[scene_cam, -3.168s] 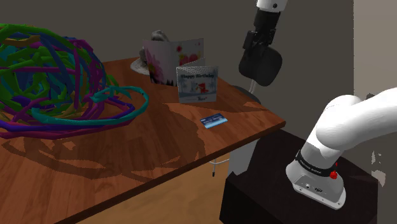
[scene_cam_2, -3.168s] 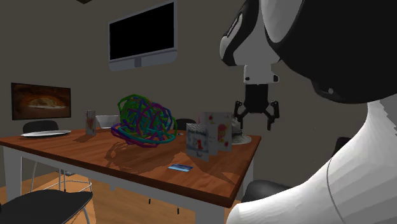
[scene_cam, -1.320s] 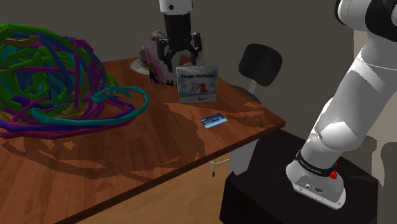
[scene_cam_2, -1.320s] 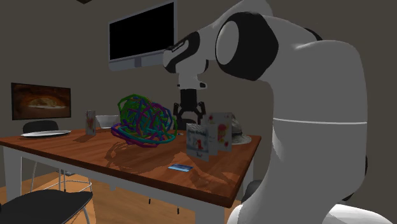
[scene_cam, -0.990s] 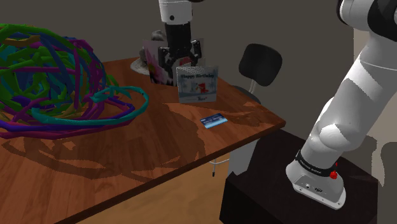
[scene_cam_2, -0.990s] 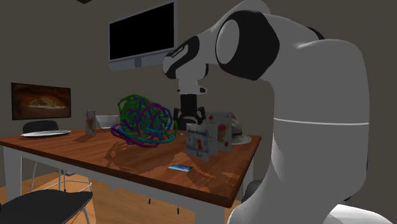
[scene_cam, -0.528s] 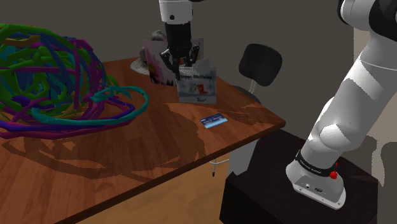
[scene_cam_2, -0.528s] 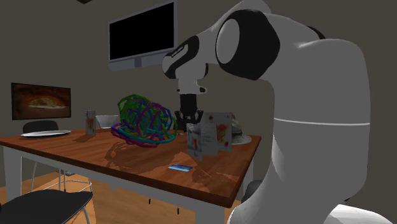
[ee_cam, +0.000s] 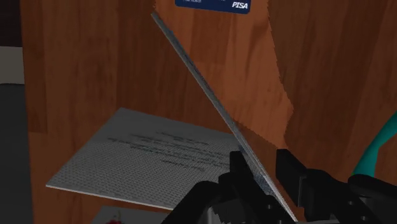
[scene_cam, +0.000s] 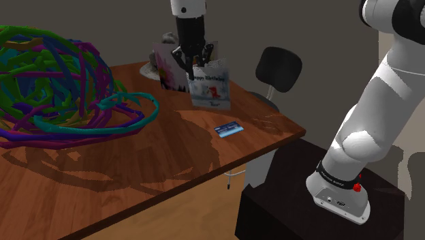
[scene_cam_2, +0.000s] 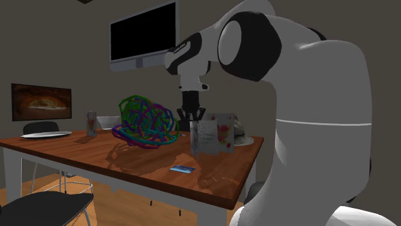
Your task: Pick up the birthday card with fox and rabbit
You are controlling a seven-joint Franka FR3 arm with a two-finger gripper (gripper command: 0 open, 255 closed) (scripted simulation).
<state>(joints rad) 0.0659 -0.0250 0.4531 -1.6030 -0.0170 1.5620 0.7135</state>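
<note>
A tangle of coloured loops [scene_cam: 61, 82] covers the table's [scene_cam: 156, 170] left end. Near its far right corner the gripper [scene_cam: 193, 63] pinches the top edge of the birthday card [scene_cam: 211, 88], tilted and seemingly just off the wood. A small blue card [scene_cam: 228, 129] lies by the right edge.

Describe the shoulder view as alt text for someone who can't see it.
A black end effector pinches the top edge of a birthday card, which is tilted over a wooden table. A large tangle of coloured loops sits nearby.

Two birthday cards [scene_cam: 210, 85] [scene_cam: 168, 68], one bank card [scene_cam: 228, 129], one wire tangle [scene_cam: 61, 82]
</note>
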